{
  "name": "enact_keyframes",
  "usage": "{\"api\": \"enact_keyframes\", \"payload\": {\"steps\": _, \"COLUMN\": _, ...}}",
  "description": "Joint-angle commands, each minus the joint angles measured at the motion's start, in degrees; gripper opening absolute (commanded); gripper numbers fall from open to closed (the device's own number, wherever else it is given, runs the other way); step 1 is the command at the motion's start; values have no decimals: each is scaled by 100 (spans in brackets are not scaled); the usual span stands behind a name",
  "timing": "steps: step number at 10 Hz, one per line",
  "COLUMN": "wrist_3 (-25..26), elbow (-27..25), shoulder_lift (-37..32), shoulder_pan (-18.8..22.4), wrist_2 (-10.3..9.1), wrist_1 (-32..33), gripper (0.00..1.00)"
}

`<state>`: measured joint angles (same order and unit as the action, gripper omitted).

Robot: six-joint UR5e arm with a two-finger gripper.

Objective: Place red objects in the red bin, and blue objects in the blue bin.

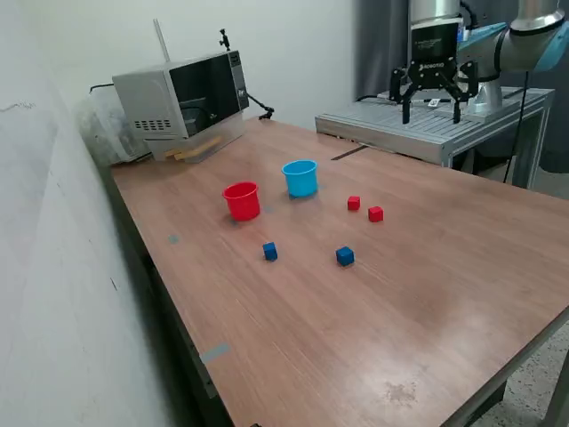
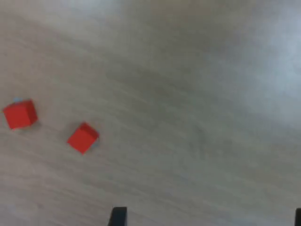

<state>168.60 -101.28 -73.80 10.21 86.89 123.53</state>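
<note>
Two small red cubes lie near the middle of the wooden table; the wrist view shows them too. Two dark blue cubes lie closer to the front edge. The red cup and the light blue cup stand upright side by side, behind the cubes. My gripper hangs high above the table's far side, open and empty, well apart from every cube. Its dark fingertips barely show in the wrist view.
A grey microwave stands at the table's back corner on the exterior view's left. A metal platform holds the arm's base at the back right. A white wall runs along the left side.
</note>
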Motion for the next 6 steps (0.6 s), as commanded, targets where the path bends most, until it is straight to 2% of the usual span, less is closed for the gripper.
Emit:
{"api": "enact_keyframes", "payload": {"steps": 1, "wrist_3": -709, "elbow": 486, "shoulder_lift": 911, "shoulder_pan": -309, "wrist_2": -5, "wrist_1": 188, "gripper": 100}}
{"api": "enact_keyframes", "payload": {"steps": 3, "wrist_3": -2804, "elbow": 164, "shoulder_lift": 877, "shoulder_pan": -397, "wrist_2": -14, "wrist_1": 198, "gripper": 100}}
{"api": "enact_keyframes", "payload": {"steps": 4, "wrist_3": -3572, "elbow": 30, "shoulder_lift": 868, "shoulder_pan": -415, "wrist_2": -14, "wrist_1": 189, "gripper": 100}}
{"api": "enact_keyframes", "payload": {"steps": 6, "wrist_3": -4384, "elbow": -198, "shoulder_lift": 850, "shoulder_pan": -730, "wrist_2": -6, "wrist_1": 189, "gripper": 100}}
